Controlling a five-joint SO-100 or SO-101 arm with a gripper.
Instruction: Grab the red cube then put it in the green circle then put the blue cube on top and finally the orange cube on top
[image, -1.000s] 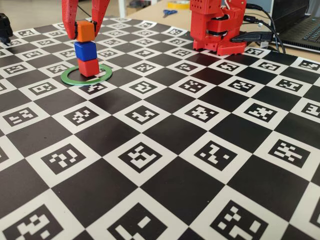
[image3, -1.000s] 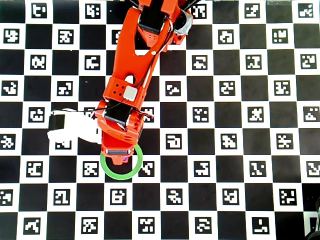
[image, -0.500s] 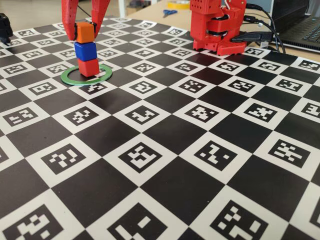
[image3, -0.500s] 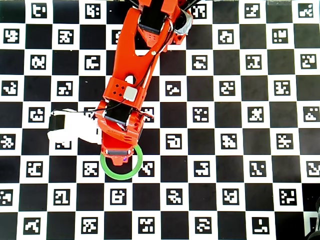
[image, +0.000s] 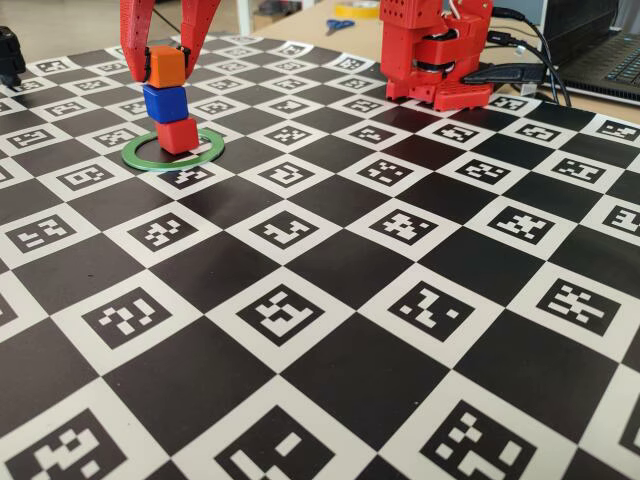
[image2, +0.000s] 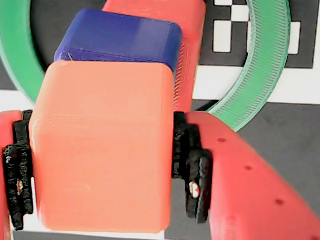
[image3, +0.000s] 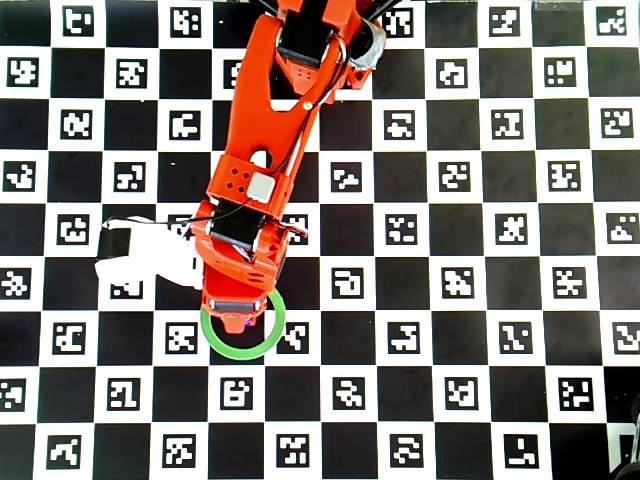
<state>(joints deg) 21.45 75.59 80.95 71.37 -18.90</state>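
Observation:
The red cube (image: 177, 135) stands inside the green circle (image: 207, 148), with the blue cube (image: 165, 103) on it, offset a little to the left. The orange cube (image: 166, 66) rests on the blue one, and my gripper (image: 162, 62) is shut on its two sides. In the wrist view the orange cube (image2: 102, 150) fills the gap of the gripper (image2: 102, 170), both black pads (image2: 192, 165) pressing it. Below it show the blue cube (image2: 120, 40), the red cube (image2: 187, 65) and the green circle (image2: 260, 60). From overhead the arm hides the stack; only the green circle (image3: 270, 335) shows.
The checkered marker board (image: 330, 300) covers the table. The arm's red base (image: 435, 55) stands at the back right, with cables and a laptop (image: 600, 50) beside it. Scissors (image: 340, 25) lie behind the board. A white camera mount (image3: 145, 255) juts left from the wrist.
The gripper has come down slightly and shifted left with the orange cube. The blue cube has slid a little left on the red cube.

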